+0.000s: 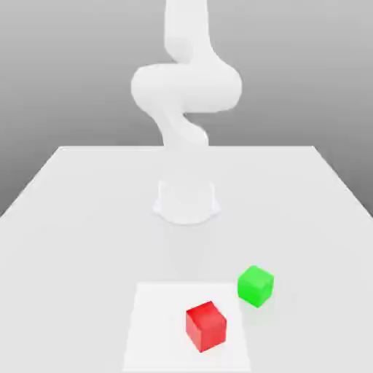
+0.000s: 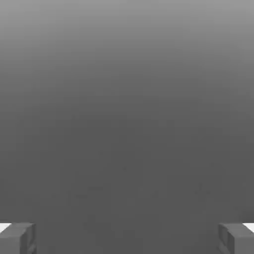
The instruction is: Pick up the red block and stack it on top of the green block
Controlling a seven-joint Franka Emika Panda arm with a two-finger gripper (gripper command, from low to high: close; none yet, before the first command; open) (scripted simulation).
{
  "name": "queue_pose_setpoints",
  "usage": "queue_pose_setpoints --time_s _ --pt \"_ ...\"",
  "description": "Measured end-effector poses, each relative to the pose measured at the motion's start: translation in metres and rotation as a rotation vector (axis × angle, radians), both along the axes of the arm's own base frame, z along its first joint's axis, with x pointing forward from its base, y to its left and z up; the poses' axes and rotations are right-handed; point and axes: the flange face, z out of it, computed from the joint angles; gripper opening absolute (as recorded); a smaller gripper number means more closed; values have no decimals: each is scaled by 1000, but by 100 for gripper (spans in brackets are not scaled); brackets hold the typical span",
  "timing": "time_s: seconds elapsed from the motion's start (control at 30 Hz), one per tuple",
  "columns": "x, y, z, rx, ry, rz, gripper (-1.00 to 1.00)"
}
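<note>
- My gripper (image 2: 127, 238) is spread wide, its two grey fingertips (image 2: 17, 238) far apart with nothing between them.
- In the exterior view, the red block (image 1: 205, 326) sits nearest the camera on a pale square patch (image 1: 156, 328) of the white table (image 1: 73, 218).
- The green block (image 1: 256, 285) stands just beyond it, toward the exterior view's right, apart from it.
- Farthest back, my white arm (image 1: 186, 87) rises from its round base (image 1: 186, 200).
</note>
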Motion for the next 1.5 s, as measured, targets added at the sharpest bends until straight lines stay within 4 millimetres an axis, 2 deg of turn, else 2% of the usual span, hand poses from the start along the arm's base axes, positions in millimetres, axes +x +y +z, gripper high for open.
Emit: queue_pose_setpoints --time_s 0.17,0.27,0.37,0.53,0.7,0.77,0.9,0.93,1.17,1.33,1.4,1.43,1.5 --pt "55 7 -99 -65 164 82 0" --pt "75 11 -160 -95 258 135 0" --pt "87 15 -223 -120 352 191 0" --pt "87 21 -327 -150 507 293 0" --pt "65 28 -426 -164 658 405 0" --pt "57 29 -458 -164 695 432 0" --pt "54 29 -506 -163 707 440 0" --pt "53 29 -517 -164 707 440 -100" --pt "53 29 -518 -164 709 440 -100" --pt "53 29 -469 -163 709 440 -100" --pt "40 48 -453 -165 707 455 -100" --pt "29 67 -447 -172 706 478 -100" --pt "6 92 -437 -176 705 496 -100"
